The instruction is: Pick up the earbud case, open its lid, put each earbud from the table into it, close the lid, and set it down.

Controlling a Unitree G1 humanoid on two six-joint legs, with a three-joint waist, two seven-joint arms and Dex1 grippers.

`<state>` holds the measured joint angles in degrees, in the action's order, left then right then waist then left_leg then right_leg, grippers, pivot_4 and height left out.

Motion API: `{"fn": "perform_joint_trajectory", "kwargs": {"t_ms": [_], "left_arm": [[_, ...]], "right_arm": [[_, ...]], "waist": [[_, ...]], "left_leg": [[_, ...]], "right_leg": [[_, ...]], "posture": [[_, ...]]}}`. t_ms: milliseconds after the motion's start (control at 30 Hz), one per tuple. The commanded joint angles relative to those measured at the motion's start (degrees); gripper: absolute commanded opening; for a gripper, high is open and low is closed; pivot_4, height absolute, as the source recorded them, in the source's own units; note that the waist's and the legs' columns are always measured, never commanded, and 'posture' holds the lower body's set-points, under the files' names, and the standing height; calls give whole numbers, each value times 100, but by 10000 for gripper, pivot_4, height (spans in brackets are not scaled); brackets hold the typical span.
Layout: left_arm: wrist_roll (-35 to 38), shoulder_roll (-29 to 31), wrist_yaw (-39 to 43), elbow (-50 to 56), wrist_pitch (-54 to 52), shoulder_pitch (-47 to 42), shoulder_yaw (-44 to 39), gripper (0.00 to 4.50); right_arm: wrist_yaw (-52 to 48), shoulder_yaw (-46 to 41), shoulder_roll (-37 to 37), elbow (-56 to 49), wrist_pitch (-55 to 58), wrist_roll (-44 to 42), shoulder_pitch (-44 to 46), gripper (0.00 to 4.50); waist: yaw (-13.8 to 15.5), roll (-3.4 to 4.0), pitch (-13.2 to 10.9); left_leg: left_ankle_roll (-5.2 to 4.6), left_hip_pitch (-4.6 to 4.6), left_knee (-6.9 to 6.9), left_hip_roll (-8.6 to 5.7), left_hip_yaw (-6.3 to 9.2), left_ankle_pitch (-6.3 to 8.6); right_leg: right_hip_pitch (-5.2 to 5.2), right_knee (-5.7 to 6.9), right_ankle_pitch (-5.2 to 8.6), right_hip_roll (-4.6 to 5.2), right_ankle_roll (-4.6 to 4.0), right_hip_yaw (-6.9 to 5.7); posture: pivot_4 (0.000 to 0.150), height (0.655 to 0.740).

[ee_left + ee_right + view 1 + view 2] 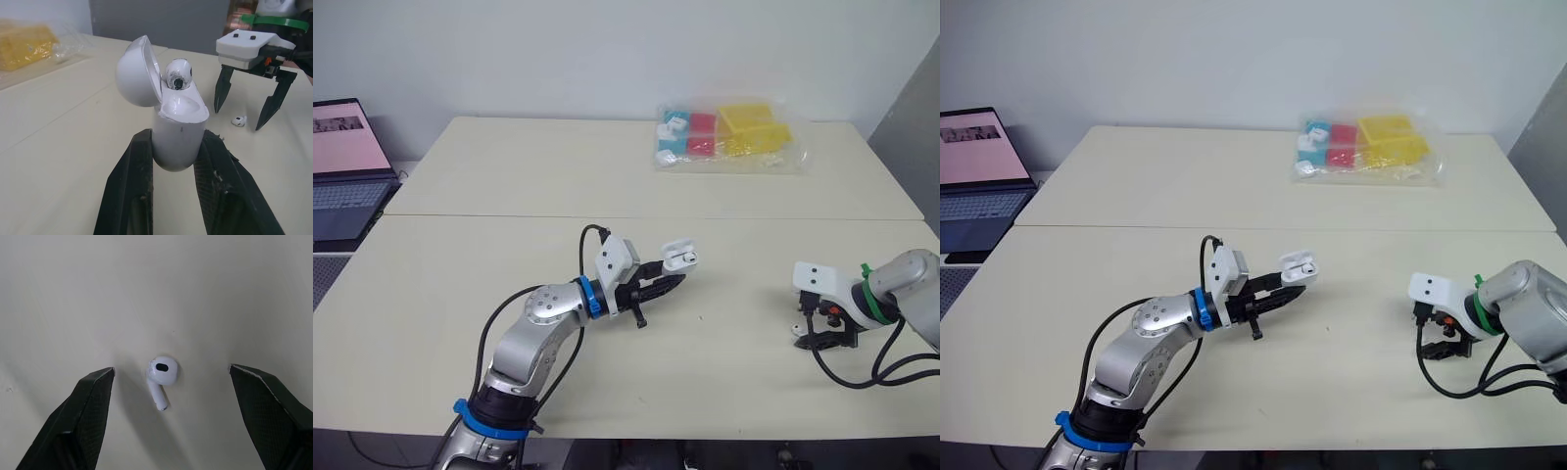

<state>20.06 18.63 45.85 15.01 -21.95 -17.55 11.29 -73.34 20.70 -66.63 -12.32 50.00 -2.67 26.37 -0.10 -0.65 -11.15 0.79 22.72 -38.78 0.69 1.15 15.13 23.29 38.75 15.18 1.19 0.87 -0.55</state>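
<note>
The white earbud case [179,132] is held upright between the fingers of my left gripper [674,279], a little above the middle of the table. Its lid [137,71] is hinged open, and one earbud [177,76] sits in the case. A second white earbud [164,373] lies loose on the table at the right. My right gripper [822,338] points down over it, open, with one finger on each side and neither touching it. That loose earbud [238,120] also shows in the left wrist view, between the right gripper's fingertips.
A clear bag of red, blue and yellow blocks [729,137] lies at the far side of the table. An open laptop [347,166] stands off the table's left end. The cream table [460,284] has a seam across its middle.
</note>
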Motion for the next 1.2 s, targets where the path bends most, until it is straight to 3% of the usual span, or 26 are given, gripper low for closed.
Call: {"fn": "perform_joint_trajectory", "kwargs": {"t_ms": [33, 333, 667, 933, 1200], "left_arm": [[6, -13, -43, 173, 80, 10, 36, 7760], [12, 9, -104, 240, 15, -5, 44, 7760], [35, 37, -116, 234, -56, -91, 56, 7760], [60, 83, -70, 158, -97, -220, 3, 7760], [238, 31, -41, -1, -111, -373, -129, 7760]], "right_arm": [[-41, 27, -52, -2, -1, 75, 129, 38958], [-6, 64, 0, -98, 32, 60, 98, 38958], [-11, 14, -4, -421, 276, -90, 47, 4345], [-131, -223, -130, -339, 56, -241, 160, 4139], [-123, -1772, 122, -679, 106, -1441, 243, 4138]], "waist": [[3, 0, 0], [3, 0, 0], [3, 0, 0], [2, 0, 0], [8, -1, 0]], "left_leg": [[0, 1, 0, 0, 4, 0], [0, 1, 0, 0, 3, 0], [0, 0, 0, 1, 4, 0], [0, 1, 0, 0, 4, 0], [0, 1, 0, 1, 7, 0]], "right_leg": [[0, 0, 0, 0, 0, -2], [0, 0, 0, -1, 0, -2], [0, 1, 0, -1, 0, -3], [0, 1, 0, -2, 0, -3], [0, 3, 0, -4, -1, -6]], "posture": [[1500, 7400], [1500, 7400], [1500, 7400], [1500, 7400], [1500, 7400]]}}
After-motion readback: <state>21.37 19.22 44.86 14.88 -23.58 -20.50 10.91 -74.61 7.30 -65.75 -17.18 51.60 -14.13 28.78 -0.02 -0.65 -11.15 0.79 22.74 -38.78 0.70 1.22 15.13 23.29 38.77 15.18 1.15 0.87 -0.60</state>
